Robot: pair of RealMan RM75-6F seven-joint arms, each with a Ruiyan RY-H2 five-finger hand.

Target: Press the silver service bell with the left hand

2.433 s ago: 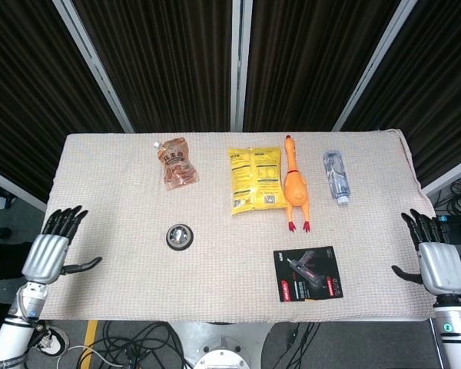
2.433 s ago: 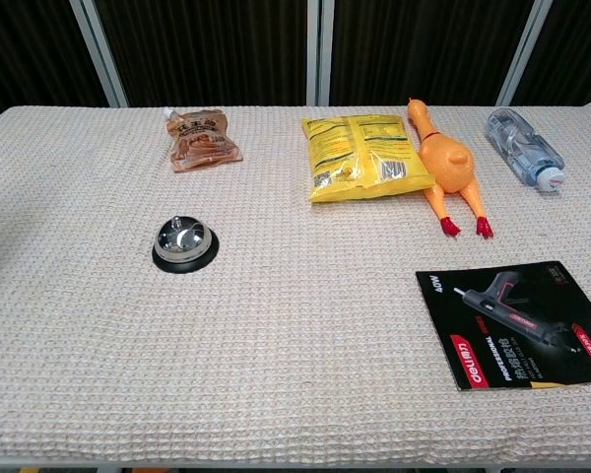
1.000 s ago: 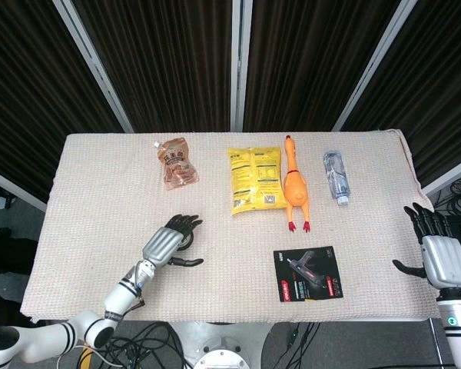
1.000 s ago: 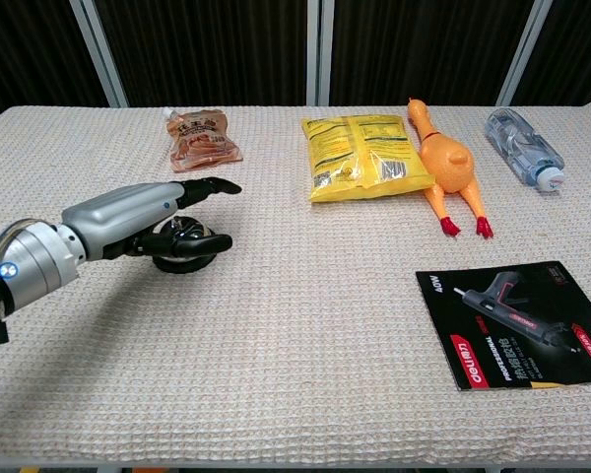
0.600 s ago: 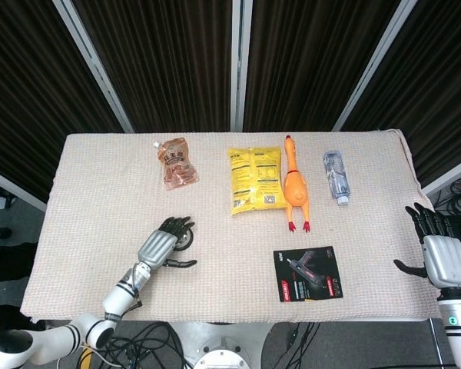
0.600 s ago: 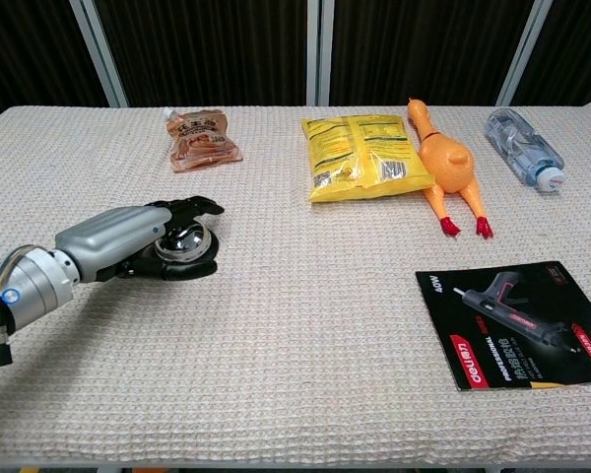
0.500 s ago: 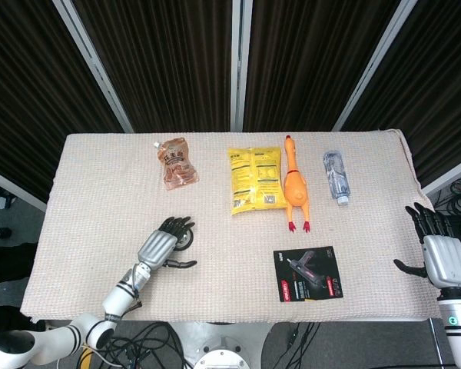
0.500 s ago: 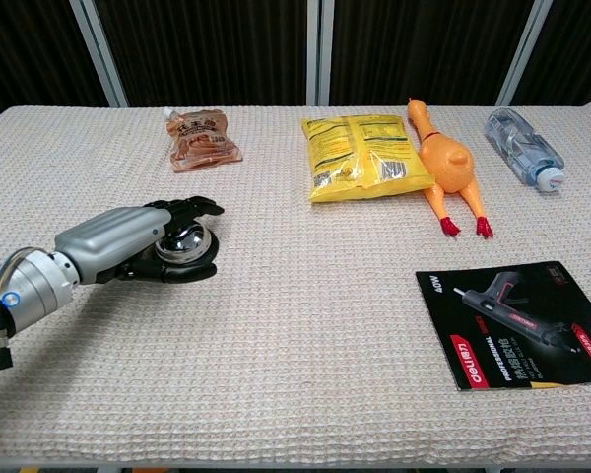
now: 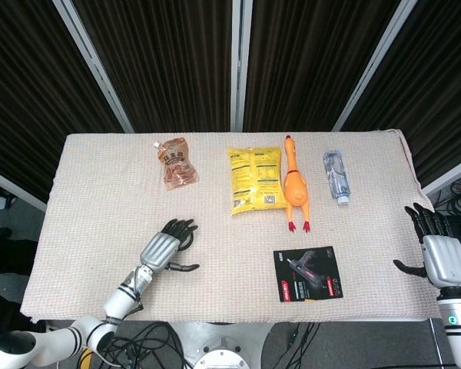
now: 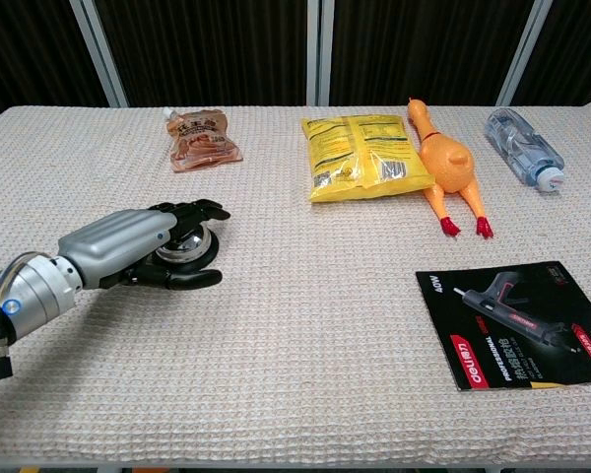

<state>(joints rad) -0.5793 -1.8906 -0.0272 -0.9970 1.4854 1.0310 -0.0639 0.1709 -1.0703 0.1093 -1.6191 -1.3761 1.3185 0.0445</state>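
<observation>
The silver service bell on its black base stands on the left half of the cloth-covered table. My left hand lies low over it, palm down. Its fingers reach across the dome's top and the thumb lies in front of the base. I cannot tell whether the fingers touch the dome. In the head view the left hand hides most of the bell. My right hand hangs off the table's right edge, fingers spread, holding nothing.
Along the far side lie a brown pouch, a yellow snack bag, a rubber chicken and a water bottle. A black glue-gun package lies at the front right.
My left hand came in from the table's left edge and settled over the bell. In the last half second it slid slightly to the right. The right hand stayed put.
</observation>
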